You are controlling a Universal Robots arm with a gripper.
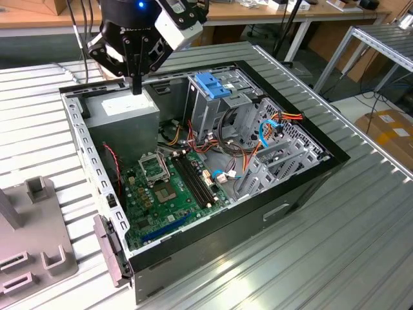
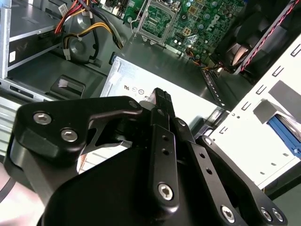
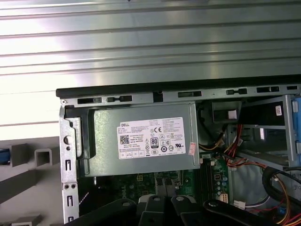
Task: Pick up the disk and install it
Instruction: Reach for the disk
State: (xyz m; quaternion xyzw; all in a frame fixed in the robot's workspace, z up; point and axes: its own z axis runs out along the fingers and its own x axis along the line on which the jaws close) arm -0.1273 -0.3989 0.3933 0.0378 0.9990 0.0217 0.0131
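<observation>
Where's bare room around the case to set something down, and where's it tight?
Bare ribbed table runs along the case's side at the exterior view's right. The power supply's flat top is free under the gripper. Crowded: cables between the drive cage and motherboard.

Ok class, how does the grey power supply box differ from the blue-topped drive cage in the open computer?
The power supply box is closed and grey with a white label; the drive cage is an open frame with a blue top. The box sits beneath the gripper; the cage stands taller, toward the exterior view's right. Both are metal and sit inside the case.
</observation>
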